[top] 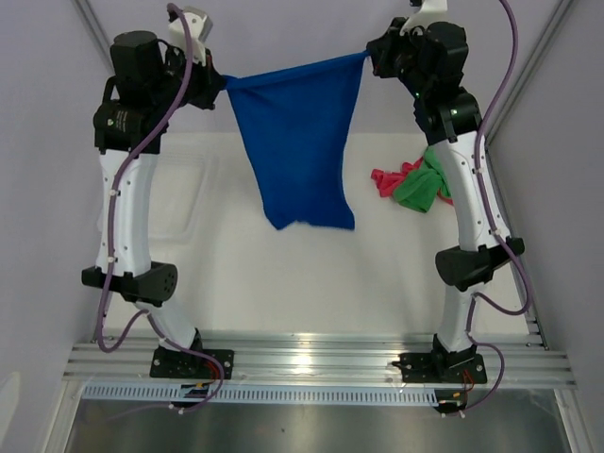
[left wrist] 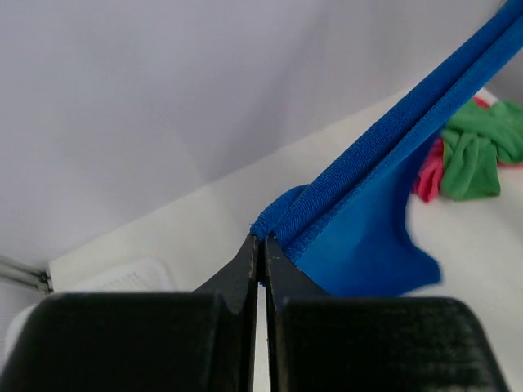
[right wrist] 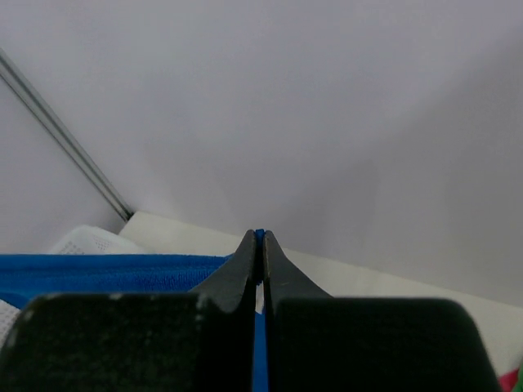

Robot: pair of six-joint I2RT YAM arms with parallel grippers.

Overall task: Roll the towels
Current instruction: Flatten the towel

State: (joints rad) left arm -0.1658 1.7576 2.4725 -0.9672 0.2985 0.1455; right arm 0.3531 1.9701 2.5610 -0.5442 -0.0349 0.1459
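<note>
A royal blue towel (top: 300,151) hangs stretched in the air between both arms, its lower edge hanging free above the table. My left gripper (top: 221,83) is shut on its left top corner; the wrist view shows the hem (left wrist: 343,184) pinched at the fingertips. My right gripper (top: 370,52) is shut on the right top corner, with a sliver of blue cloth (right wrist: 260,235) between the tips. A bright green towel (top: 423,185) and a pink-red towel (top: 387,179) lie crumpled together on the table at the right.
A white mesh basket (top: 184,193) sits on the table at the left, behind my left arm. The right arm (top: 467,189) stands close beside the crumpled pile. White walls enclose the back and sides.
</note>
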